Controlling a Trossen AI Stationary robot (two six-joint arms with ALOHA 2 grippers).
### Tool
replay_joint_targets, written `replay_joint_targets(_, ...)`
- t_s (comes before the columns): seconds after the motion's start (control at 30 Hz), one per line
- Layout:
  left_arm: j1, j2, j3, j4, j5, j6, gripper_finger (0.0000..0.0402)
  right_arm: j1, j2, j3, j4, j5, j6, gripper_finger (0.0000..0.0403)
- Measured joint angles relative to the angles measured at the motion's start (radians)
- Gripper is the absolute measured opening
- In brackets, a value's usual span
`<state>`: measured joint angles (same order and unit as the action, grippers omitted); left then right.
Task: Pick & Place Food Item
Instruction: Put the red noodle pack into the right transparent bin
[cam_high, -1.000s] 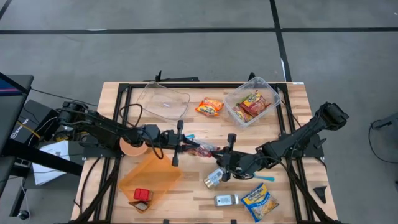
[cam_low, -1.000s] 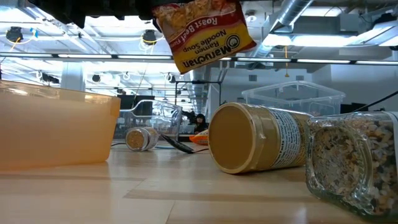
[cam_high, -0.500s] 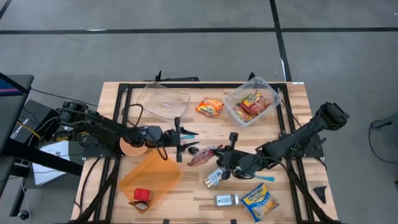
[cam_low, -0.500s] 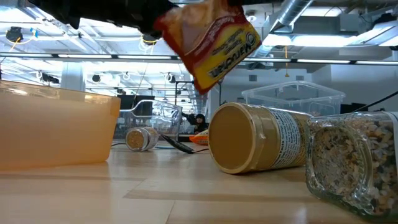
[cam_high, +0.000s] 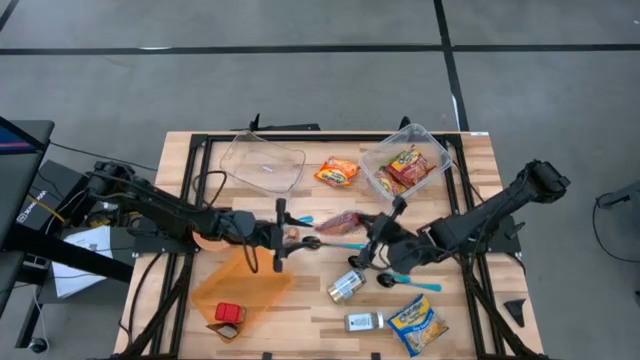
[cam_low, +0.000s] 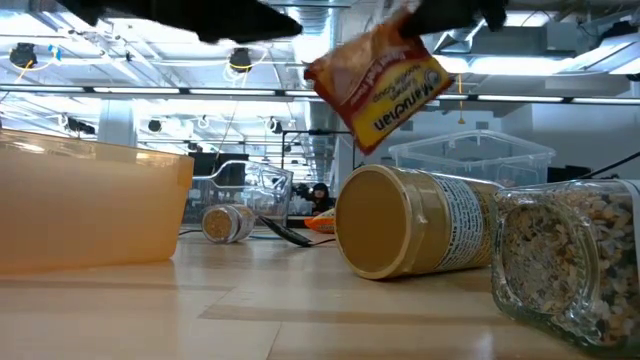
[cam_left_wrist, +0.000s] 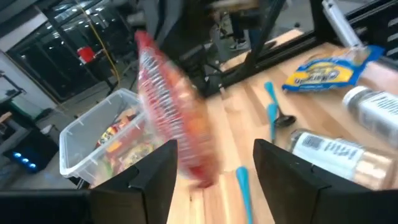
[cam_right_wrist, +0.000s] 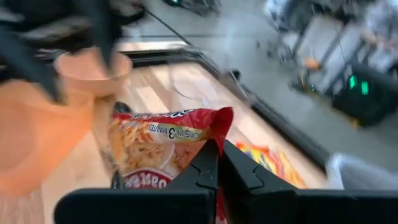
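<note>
A red ramen packet (cam_high: 338, 220) hangs in the air over the middle of the table, with my right gripper (cam_high: 365, 230) shut on it. In the low view the packet (cam_low: 385, 85) is tilted above a lying jar. My left gripper (cam_high: 279, 236) stands open just to the packet's left and touches nothing. In the left wrist view the packet (cam_left_wrist: 174, 118) is a blur beyond the open gripper (cam_left_wrist: 214, 168). A clear bin (cam_high: 436, 150) holding other packets stands at the far right. My right gripper pinches the packet's red sealed end (cam_right_wrist: 219, 127) between its two shut fingers (cam_right_wrist: 208, 165). The fingers come from the table's right side. The packet is lifted clear of the table and hangs tilted, its printed face (cam_right_wrist: 149, 149) spread beyond the fingertips.
An empty clear tub (cam_high: 264, 160) and an orange packet (cam_high: 337, 172) lie at the far side. An orange bin (cam_high: 240, 285) with a red item sits near left. A tin (cam_high: 347, 285), a small jar (cam_high: 363, 321), a blue bag (cam_high: 417, 322) and blue spoons (cam_high: 410, 283) lie near right.
My left gripper has opened, let go of the packet and drawn back a little toward the table's left edge. My right gripper, shut on the packet, has carried it up and toward the far edge; the packet swung down, then tilted up.
</note>
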<state>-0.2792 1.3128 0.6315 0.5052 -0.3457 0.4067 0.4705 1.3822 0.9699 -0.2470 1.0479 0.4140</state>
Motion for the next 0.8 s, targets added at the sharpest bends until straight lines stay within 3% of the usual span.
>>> replay_joint_targets(0.27,-0.040,-0.145,0.000,-0.079,-0.004,-0.067,0.0178,-0.102,-0.094,0.000,-0.289,-0.084,0.313,0.0000)
replay_joint_targets(0.57,-0.054,-0.169,0.000,-0.125,-0.003,-0.073,0.0154,-0.328,-0.280,0.000,-0.332,-0.273,0.200,0.0000)
replay_joint_targets(0.8,-0.053,-0.169,0.000,-0.125,-0.002,-0.073,0.0146,-0.485,-0.426,0.000,-0.407,-0.339,0.162,0.0000)
